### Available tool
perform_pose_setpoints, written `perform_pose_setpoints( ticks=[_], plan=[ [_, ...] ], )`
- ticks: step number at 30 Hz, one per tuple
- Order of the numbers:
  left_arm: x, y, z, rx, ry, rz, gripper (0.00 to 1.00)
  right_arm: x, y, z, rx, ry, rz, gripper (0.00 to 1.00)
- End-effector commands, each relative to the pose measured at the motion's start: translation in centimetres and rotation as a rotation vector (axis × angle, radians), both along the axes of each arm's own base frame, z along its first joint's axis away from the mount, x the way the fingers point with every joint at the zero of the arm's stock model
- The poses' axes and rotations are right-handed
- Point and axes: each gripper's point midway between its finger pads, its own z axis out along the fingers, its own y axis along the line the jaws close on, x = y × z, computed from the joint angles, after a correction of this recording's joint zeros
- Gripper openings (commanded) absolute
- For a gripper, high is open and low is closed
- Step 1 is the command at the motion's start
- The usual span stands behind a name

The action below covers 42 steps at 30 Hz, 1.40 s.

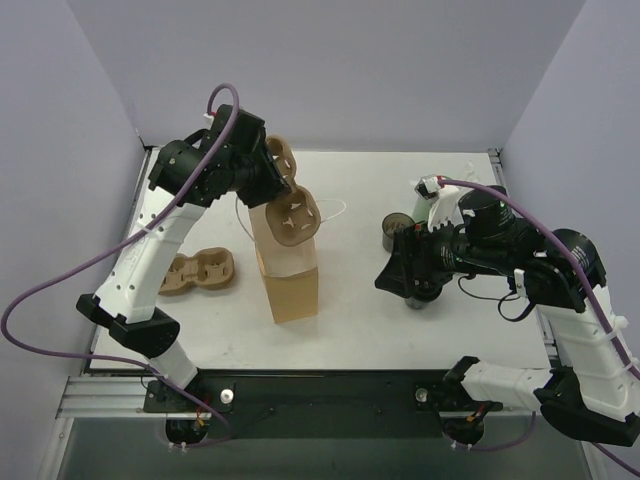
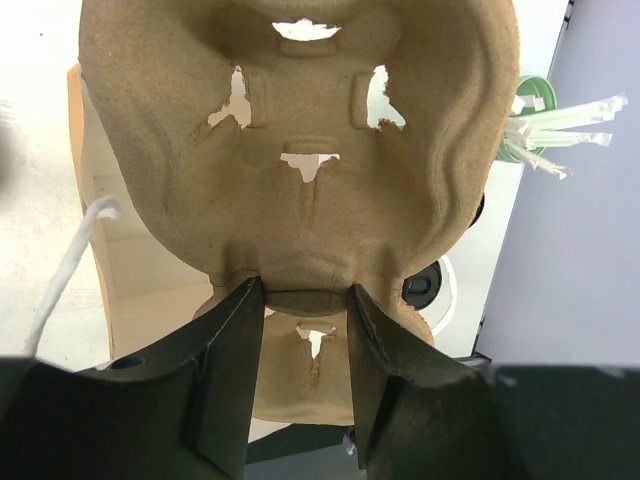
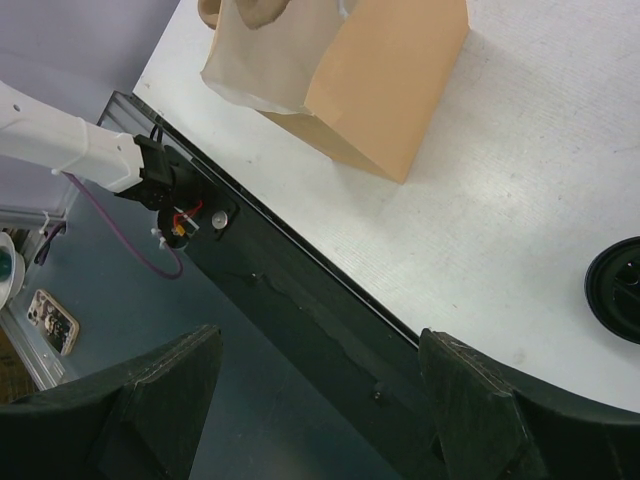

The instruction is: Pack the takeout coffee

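The takeout coffee [image 1: 393, 232], a short dark cup with a black lid, stands on the table right of centre. A black lid [image 3: 617, 304] shows at the right edge of the right wrist view. My right gripper [image 1: 392, 275] [image 3: 320, 340] is open and empty, just in front of the cup, its fingers high over the table. The tan paper bag [image 1: 291, 282] [image 3: 400, 80] stands upright in the middle. My left gripper [image 1: 285, 190] [image 2: 305, 290] is shut on a brown pulp two-cup tray [image 1: 292, 216] [image 2: 300, 150], held above the bag's open top.
A second pulp tray [image 1: 200, 272] lies on the table left of the bag. A pale green cup with white sticks [image 1: 424, 206] [image 2: 540, 110] stands behind the coffee. Another dark round thing [image 1: 418, 299] sits partly hidden under my right wrist.
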Motion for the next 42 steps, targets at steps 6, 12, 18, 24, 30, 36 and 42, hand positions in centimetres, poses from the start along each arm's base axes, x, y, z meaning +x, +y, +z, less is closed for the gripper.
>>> perform_pose_setpoints(
  ticks=[6, 12, 18, 24, 30, 36, 42],
  plan=[
    [-5.1, 3.2, -2.1, 0.119, 0.14, 0.015, 0.17, -0.8, -1.2, -0.4, -0.035, 0.04, -0.028, 0.82],
    [-5.8, 3.8, -2.6, 0.129, 0.155, 0.024, 0.16, -0.9, -1.3, -0.5, -0.042, 0.04, -0.025, 0.82],
    [-6.5, 4.5, -3.9, 0.161, 0.183, 0.028, 0.16, -0.9, -1.2, -0.6, -0.043, 0.043, -0.024, 0.82],
    [-6.6, 4.2, -4.3, 0.159, 0.202, 0.016, 0.15, -0.7, -1.0, -0.6, -0.042, 0.052, -0.022, 0.82],
    [-7.3, 4.6, -5.9, 0.194, 0.246, 0.011, 0.13, -0.8, -1.1, -0.6, -0.041, 0.056, -0.028, 0.82],
    [-7.5, 4.6, -6.6, 0.216, 0.265, -0.002, 0.13, -0.8, -1.1, -0.7, -0.041, 0.057, -0.033, 0.82],
    [-7.2, 4.7, -7.3, 0.245, 0.276, -0.011, 0.13, -0.9, -1.0, -0.7, -0.035, 0.067, -0.034, 0.82]
  ],
)
